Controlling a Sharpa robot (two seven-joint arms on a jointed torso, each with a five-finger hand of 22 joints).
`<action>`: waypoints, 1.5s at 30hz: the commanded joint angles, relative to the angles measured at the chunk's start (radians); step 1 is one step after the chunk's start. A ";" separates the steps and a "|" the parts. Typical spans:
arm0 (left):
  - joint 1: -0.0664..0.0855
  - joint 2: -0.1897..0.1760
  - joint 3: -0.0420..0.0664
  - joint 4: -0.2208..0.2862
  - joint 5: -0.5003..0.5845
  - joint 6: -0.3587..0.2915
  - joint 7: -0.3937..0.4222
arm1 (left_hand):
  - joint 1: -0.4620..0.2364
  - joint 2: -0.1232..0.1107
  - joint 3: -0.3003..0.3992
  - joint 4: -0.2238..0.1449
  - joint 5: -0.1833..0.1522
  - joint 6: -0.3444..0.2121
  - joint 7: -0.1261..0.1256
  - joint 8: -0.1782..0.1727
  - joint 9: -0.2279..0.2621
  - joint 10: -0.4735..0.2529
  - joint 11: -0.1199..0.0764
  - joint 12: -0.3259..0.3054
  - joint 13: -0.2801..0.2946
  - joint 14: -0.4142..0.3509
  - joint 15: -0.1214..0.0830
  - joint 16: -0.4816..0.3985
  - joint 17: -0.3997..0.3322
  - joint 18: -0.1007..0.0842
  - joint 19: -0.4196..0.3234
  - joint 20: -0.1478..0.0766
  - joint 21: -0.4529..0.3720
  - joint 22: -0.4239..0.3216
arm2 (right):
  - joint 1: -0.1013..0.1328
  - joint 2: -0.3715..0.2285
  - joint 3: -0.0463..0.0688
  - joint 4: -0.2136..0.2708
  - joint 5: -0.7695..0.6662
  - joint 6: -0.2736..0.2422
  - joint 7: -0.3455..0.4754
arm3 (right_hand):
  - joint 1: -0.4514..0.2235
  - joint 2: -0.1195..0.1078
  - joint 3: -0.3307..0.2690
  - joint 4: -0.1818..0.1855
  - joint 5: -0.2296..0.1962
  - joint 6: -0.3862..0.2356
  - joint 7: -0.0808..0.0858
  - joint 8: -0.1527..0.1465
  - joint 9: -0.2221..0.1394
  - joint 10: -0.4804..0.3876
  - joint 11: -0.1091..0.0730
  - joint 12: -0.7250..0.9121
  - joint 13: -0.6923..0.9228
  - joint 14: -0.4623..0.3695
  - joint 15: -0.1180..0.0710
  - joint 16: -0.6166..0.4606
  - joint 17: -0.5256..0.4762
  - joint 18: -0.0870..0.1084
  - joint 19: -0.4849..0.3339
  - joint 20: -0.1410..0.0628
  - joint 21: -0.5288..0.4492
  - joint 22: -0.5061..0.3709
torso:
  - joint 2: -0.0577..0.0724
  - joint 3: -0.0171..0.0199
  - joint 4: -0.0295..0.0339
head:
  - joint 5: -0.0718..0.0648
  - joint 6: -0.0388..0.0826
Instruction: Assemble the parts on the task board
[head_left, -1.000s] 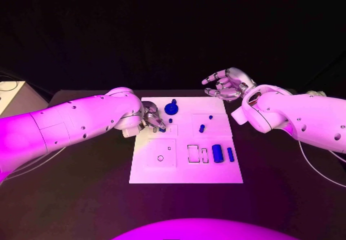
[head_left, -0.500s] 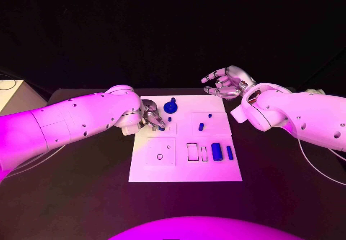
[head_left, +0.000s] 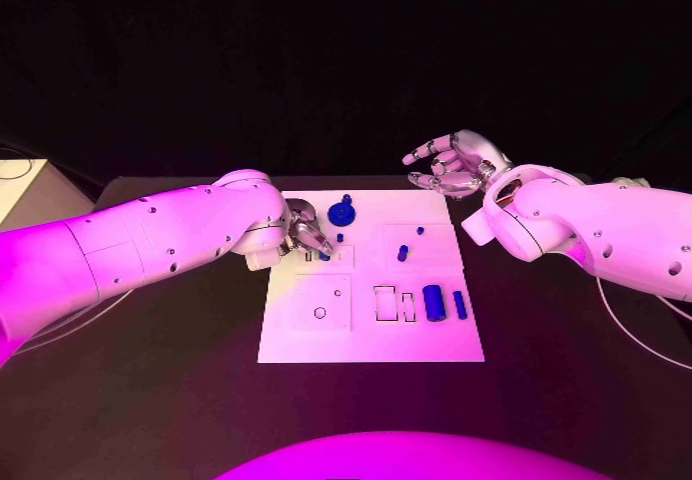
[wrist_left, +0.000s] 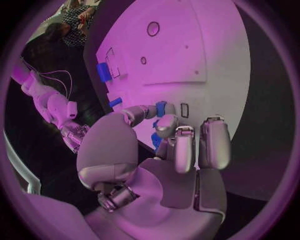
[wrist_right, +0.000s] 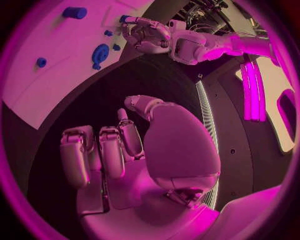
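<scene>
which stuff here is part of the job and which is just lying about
Job: board; round part; cylinder; bar; small part; left robot hand, on a part at the board's edge.
Lying about: pale box; cables.

Task board (head_left: 372, 340) lies between both arms.

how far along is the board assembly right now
Early. The left hand pinches a small blue part over the task board. The right hand hangs open off the board. The blue cylinder and blue bar lie loose beside outlined slots.
</scene>
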 joint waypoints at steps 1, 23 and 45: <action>-0.008 0.008 -0.005 0.004 0.004 0.009 0.000 | 0.001 0.019 0.073 -0.083 -0.010 0.095 -0.084 0.000 0.166 0.025 -0.018 -0.009 -0.005 0.104 -0.007 0.006 0.263 -0.013 0.006 -0.002 0.006 0.002 | 0.000 0.000 0.000 0.001 0.000 0.007 0.005 | -0.013 -0.001 -0.001 -0.005 0.002 0.004 0.002 -0.005 -0.001 -0.003 0.001 0.000 0.037 0.088 0.005 -0.006 0.203 -0.001 0.100 0.005 -0.006 0.245 | 0.000 0.0005 0.0001 | 0.001 0.001; -0.008 0.025 -0.004 -0.023 0.006 0.024 -0.003 | -0.005 0.048 0.047 -0.067 -0.034 0.102 -0.086 -0.008 0.164 0.029 -0.020 -0.009 0.003 0.104 -0.009 0.006 0.263 -0.013 0.007 -0.005 0.006 0.003 | 0.000 0.000 0.000 0.001 0.000 0.012 0.003 | -0.013 -0.001 -0.001 -0.005 0.002 0.004 0.002 -0.005 -0.001 -0.003 0.001 0.000 0.037 0.088 0.005 -0.006 0.203 -0.001 0.100 0.005 -0.006 0.245 | 0.002 -0.0008 -0.0009 | -0.001 0.001; -0.008 0.030 -0.005 -0.036 0.014 0.056 -0.005 | -0.012 0.041 0.002 -0.060 -0.042 0.089 -0.086 -0.018 0.171 0.019 -0.019 -0.016 -0.005 0.104 -0.008 0.006 0.263 -0.012 0.003 -0.004 0.001 -0.002 | 0.000 0.000 0.000 0.000 0.000 0.014 0.002 | -0.016 0.000 -0.001 -0.007 0.002 0.005 0.002 -0.005 -0.001 -0.002 0.000 0.000 0.038 0.088 0.005 -0.006 0.203 -0.001 0.100 0.005 -0.006 0.245 | 0.000 -0.0002 0.0000 | -0.005 -0.003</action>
